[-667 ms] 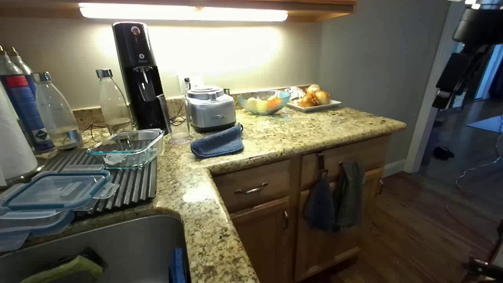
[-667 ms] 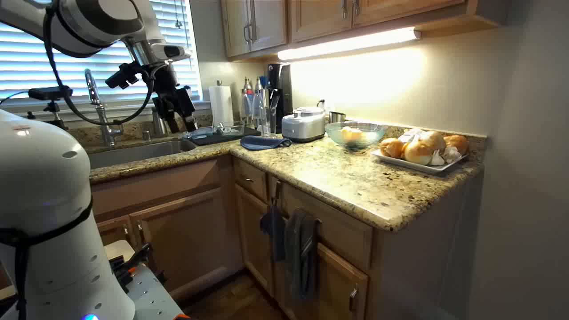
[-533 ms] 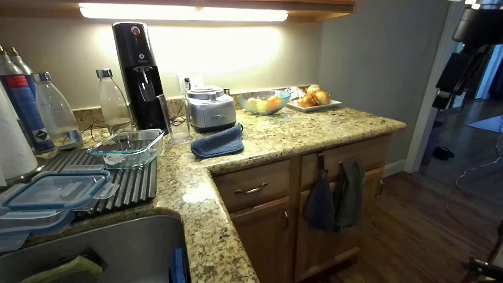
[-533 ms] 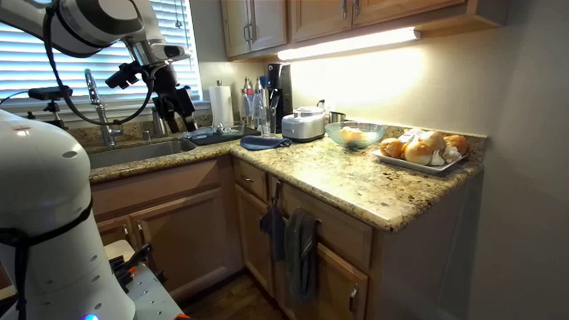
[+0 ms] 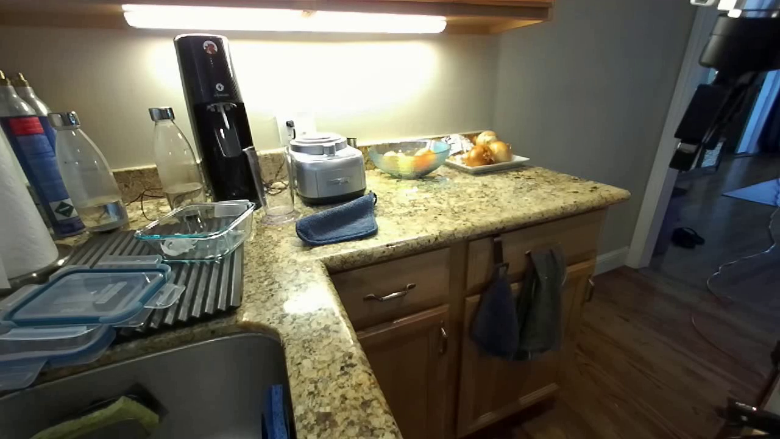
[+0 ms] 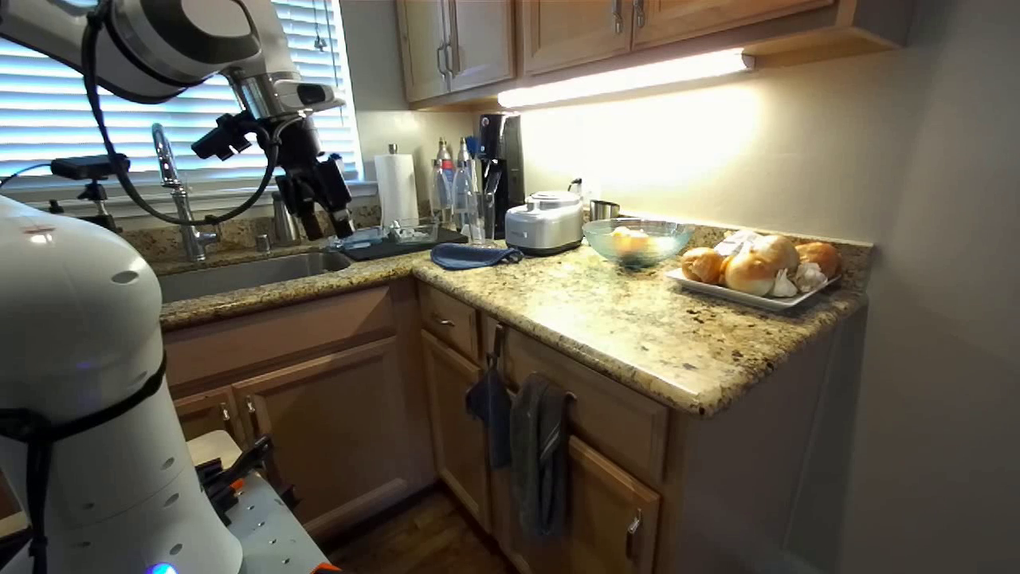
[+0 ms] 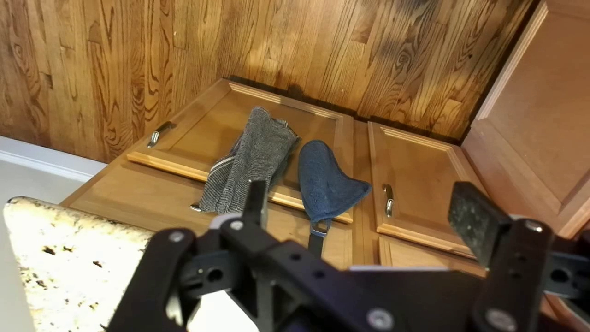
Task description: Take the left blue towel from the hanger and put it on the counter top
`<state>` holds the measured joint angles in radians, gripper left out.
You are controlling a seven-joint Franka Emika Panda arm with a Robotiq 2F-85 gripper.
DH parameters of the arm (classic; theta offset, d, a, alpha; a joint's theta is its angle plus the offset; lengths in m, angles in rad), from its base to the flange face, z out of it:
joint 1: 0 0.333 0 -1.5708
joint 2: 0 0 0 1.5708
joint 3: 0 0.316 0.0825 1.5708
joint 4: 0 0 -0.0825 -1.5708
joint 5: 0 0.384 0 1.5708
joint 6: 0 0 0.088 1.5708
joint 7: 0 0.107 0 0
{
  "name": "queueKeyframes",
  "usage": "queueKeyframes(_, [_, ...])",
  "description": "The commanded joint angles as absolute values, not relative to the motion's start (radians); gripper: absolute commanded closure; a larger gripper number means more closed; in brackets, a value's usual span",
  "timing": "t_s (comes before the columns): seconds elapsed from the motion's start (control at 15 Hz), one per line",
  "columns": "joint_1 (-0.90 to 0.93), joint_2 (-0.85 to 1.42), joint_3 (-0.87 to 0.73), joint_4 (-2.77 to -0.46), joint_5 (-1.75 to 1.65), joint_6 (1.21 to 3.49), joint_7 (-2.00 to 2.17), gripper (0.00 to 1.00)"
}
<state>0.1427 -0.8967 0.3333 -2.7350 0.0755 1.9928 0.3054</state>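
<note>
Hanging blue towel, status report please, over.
Gripper open, nothing held. Blue towel hanging from dark strap, not yet on counter top. Gray towel hanging beside it, possible snag.

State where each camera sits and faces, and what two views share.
In an exterior view, the camera sits by the sink, facing along the counter top; the arm's dark end enters at upper right.
In an exterior view, the camera sits near the robot's white column, facing the counter top's inside corner; arm and hand show at upper left.
The wrist view looks from the wrist down at cabinet doors and floor, past the hand's parted fingers.
Both exterior views share the silver appliance and the hanging blue towel.
</note>
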Motion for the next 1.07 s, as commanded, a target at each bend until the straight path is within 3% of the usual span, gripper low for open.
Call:
queueKeyframes(0.0, [0.128,-0.809,0.292,-2.709,0.061,2.026,0.276,0.00])
queueKeyframes(1.0, [0.059,-0.215,0.198,-2.574,-0.072,2.429,0.205,0.00])
